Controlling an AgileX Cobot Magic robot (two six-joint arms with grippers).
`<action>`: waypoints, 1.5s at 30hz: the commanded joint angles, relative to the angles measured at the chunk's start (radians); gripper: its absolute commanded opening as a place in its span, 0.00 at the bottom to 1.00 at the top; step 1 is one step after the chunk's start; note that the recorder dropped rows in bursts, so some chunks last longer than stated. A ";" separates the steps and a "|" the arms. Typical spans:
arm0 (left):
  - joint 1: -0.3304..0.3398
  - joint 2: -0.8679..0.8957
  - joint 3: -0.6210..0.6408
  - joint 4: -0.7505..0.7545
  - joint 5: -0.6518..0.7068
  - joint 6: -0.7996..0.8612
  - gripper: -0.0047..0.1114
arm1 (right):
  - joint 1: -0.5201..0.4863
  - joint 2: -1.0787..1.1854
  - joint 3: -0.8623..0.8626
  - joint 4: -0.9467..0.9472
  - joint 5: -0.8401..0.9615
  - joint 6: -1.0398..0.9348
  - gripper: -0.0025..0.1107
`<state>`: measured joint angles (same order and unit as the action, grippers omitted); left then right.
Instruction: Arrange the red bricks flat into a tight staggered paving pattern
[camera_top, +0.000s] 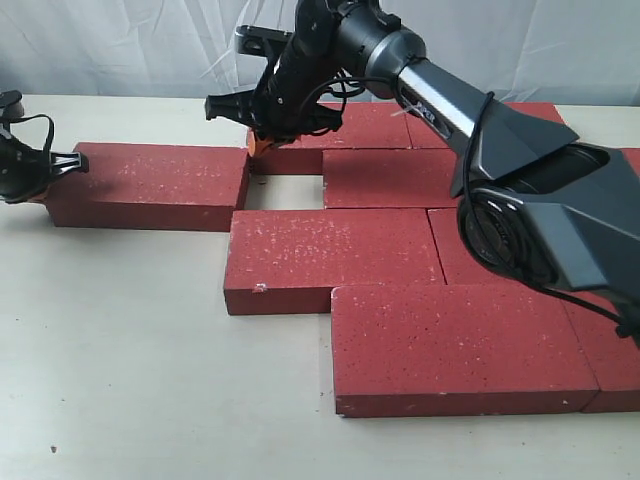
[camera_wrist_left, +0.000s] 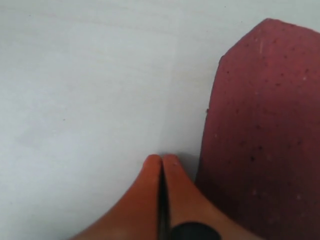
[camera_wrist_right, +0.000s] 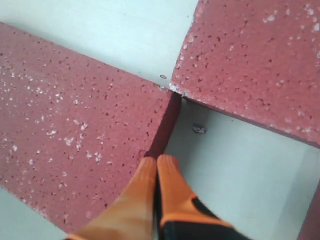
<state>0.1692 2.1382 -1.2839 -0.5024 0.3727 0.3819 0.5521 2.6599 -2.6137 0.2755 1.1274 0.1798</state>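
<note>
Bracketing the stray brick (camera_top: 150, 185) end to end, prob. so it can be nudged along the bench (camera_top: 120, 350) rather than lifted: L claw (camera_wrist_left: 161, 161) sits at its outer left end, fingers pressed fully together w/ nothing held, tips down just beside the brick, contact unclear. Mid-scene a bare gap (camera_top: 285, 192) separates that brick from the paved bricks (camera_top: 335, 255), lying flat & staggered to the right. R claw (camera_wrist_right: 157, 159) reaches across, likewise fully closed & empty, tips hovering above the stray brick's inner end edge, likely as pusher/stop, since bricks look too wide to pinch.
</note>
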 joint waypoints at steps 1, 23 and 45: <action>-0.013 0.020 0.006 -0.002 0.057 0.001 0.04 | -0.006 -0.024 -0.004 -0.017 0.004 0.000 0.02; -0.021 0.020 0.006 -0.123 0.248 0.162 0.04 | -0.006 -0.026 -0.004 -0.021 0.007 0.002 0.02; -0.170 0.047 0.006 -0.213 0.166 0.231 0.04 | -0.006 -0.026 -0.004 -0.025 0.007 0.002 0.02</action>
<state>0.0258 2.1443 -1.2918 -0.7264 0.5355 0.6106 0.5521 2.6454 -2.6137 0.2622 1.1386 0.1823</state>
